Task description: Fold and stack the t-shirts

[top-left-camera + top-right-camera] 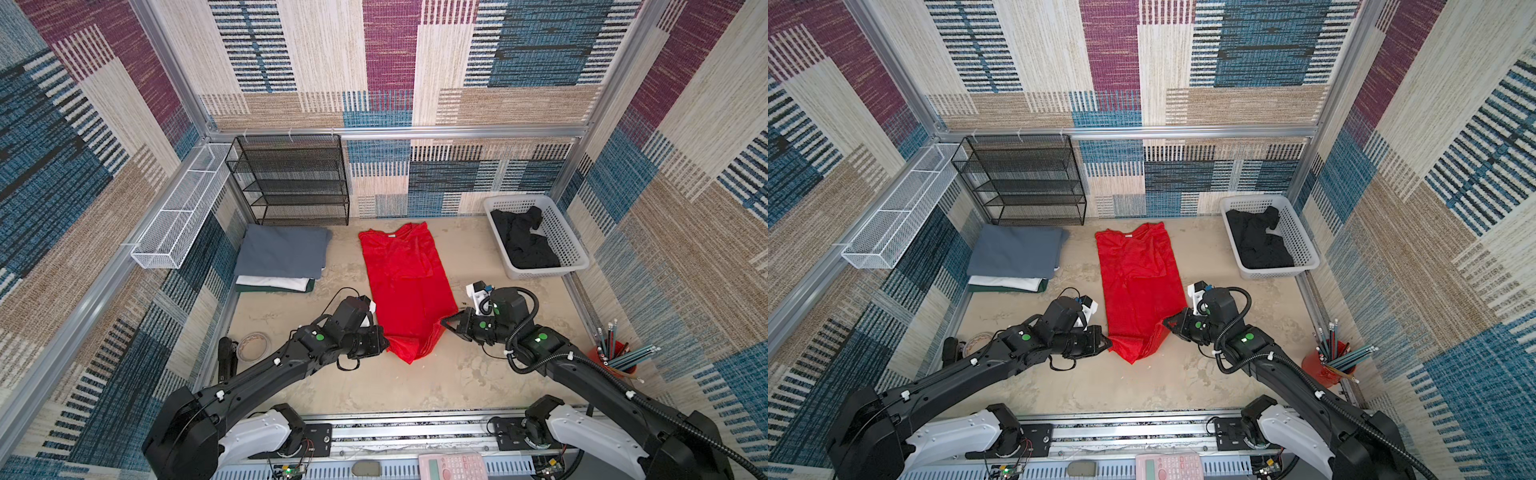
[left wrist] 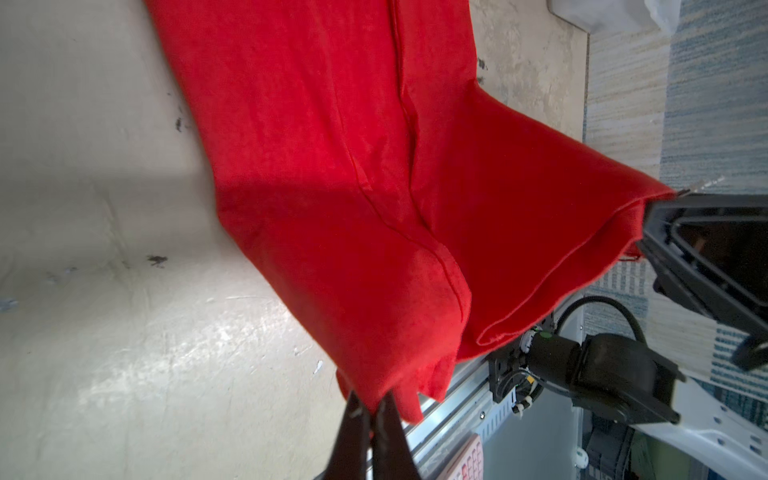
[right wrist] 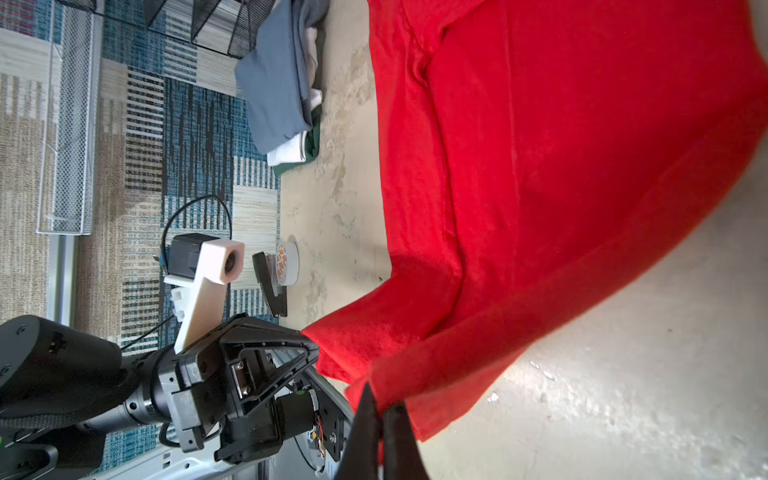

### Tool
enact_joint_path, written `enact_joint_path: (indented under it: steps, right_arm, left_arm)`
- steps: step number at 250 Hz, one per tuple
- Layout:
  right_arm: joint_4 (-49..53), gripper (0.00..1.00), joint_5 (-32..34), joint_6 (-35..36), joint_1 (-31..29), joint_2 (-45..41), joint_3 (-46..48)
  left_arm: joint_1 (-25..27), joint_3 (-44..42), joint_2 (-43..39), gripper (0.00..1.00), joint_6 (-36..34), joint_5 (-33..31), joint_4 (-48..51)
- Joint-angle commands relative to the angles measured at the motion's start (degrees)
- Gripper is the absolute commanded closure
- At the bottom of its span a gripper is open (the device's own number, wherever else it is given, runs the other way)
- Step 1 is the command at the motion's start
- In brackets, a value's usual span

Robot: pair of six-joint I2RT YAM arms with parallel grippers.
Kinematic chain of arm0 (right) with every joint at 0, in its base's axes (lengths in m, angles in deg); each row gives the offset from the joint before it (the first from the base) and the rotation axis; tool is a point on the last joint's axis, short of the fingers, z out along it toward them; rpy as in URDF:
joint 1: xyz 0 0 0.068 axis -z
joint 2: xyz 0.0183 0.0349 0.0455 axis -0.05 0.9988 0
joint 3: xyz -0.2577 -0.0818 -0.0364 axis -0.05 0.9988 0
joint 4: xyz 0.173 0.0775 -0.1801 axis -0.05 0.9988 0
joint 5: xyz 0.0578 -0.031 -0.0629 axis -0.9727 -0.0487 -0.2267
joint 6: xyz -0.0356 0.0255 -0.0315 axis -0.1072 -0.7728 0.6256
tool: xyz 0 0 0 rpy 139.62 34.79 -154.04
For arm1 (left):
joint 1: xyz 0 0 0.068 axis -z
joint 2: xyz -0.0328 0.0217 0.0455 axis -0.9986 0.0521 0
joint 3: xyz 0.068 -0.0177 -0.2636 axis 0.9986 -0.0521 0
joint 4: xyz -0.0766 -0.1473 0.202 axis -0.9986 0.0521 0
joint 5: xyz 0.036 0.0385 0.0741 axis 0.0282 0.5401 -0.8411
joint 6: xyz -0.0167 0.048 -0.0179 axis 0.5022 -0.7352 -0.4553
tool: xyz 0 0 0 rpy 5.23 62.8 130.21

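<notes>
— Left end effector [image 2: 372, 405] and right end effector [image 3: 380, 405]: each pinched shut on a hem corner of the large bright red cloth t-shirt [image 1: 405, 282]?
— Yes. It lies down the middle of the tabletop [image 1: 415, 386], collar toward the far edge, hem raised at the near end.
— How will it handle?
— Light and limp, I'd judge, sagging between the grips. The corners are the right hold; carry them level and taut toward the collar. Then it joins the folded grey t-shirt [image 1: 282, 251] in the far left corner.
</notes>
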Motion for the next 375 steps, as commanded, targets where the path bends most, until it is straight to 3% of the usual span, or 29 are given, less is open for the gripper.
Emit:
enact_joint_path:
  steps: [1, 98, 152, 283, 375]
  right_arm:
    - [-5.21, 1.0, 0.82, 0.57, 0.71, 1.61, -0.91]
    - [-4.45, 1.0, 5.29, 6.0, 3.99, 8.46, -7.21]
    - [-5.9, 1.0, 6.12, 7.88, 5.47, 12.7, -9.33]
    - [-9.18, 1.0, 6.76, 11.89, 7.63, 22.87, -15.22]
    - [-10.37, 1.0, 8.29, 13.2, 7.77, 30.04, -19.08]
  left_arm:
    - [-1.11, 2.07, 1.22, 1.0, 1.65, -1.79, 1.7]
    - [-3.49, 13.23, 11.93, 1.0, 1.41, 0.01, 9.51]
    - [-4.82, 15.94, 13.84, 1.0, 1.14, -1.43, 12.17]
    - [-10.13, 24.27, 20.04, 1.0, -1.31, -6.65, 11.32]
    - [-12.32, 28.47, 26.64, 1.0, -2.99, -5.86, 11.3]
